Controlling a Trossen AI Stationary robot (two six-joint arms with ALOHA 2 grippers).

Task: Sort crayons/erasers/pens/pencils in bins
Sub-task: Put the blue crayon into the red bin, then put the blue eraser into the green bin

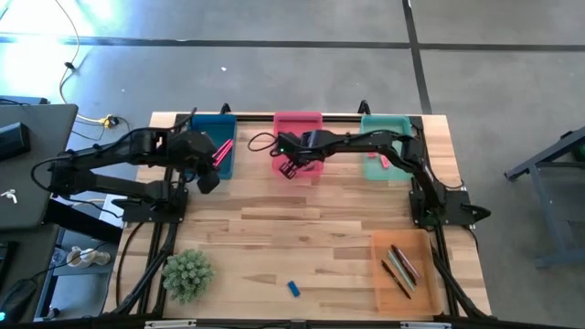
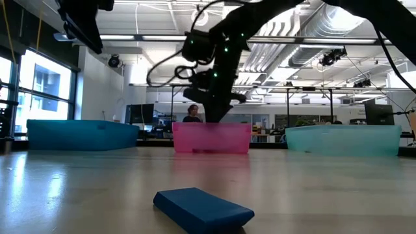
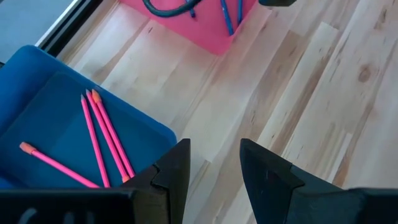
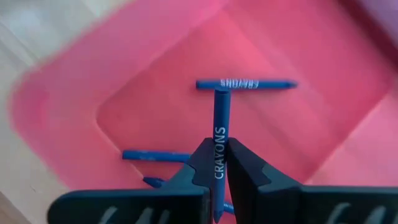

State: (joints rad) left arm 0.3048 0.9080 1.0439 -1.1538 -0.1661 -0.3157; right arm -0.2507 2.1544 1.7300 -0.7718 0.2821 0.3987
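Now we see the right end effector [image 4: 216,163] clamped on a blue crayon [image 4: 220,130] over the pink bin [image 1: 299,128]; the left end effector [image 3: 211,163] is apart by the dark blue bin [image 1: 212,132].

Left gripper [image 3: 211,171] over bare wooden table [image 3: 292,93], fingers [image 3: 174,171] parted, nothing between them. Blue bin [image 3: 50,99] just beside the gripper, corner nearly under one finger. In the blue bin: four pink pencils [image 3: 99,137], three lying close together, one apart and crossing at an angle. Pink bin [image 3: 211,31] next to the blue bin, only partly in frame, holding blue sticks [image 3: 227,12]. Bins a short way apart.
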